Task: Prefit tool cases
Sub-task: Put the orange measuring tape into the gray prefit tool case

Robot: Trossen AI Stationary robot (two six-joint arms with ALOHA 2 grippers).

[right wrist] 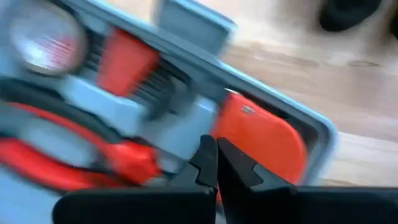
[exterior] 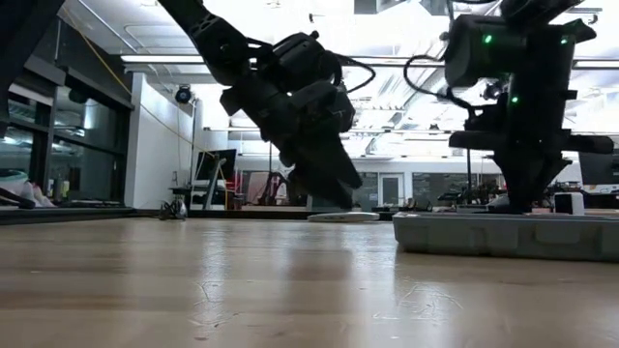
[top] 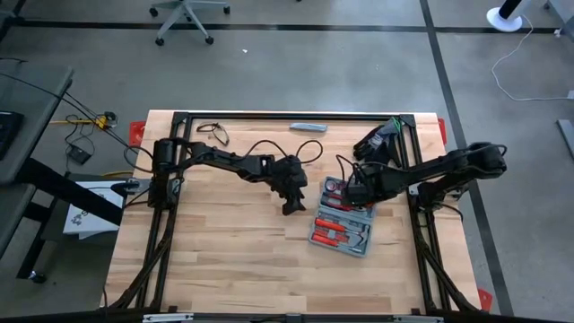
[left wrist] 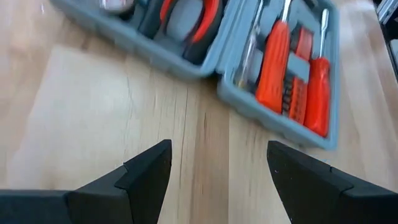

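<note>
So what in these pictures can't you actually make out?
- Tool case, low view: only its grey side wall shows; the camera's level angle hides the tools inside.
- Right wrist view: motion blur smears the red-handled tools; whether the shut right gripper touches one cannot be told.
- Left wrist view: the picture's top edge cuts off the case's far half.
- Slim grey bar and dark gloves, high view: too small for detail.

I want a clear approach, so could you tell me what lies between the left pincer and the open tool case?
Only bare wooden table: the left wrist view shows nothing between the left pincer and the tool case.
</note>
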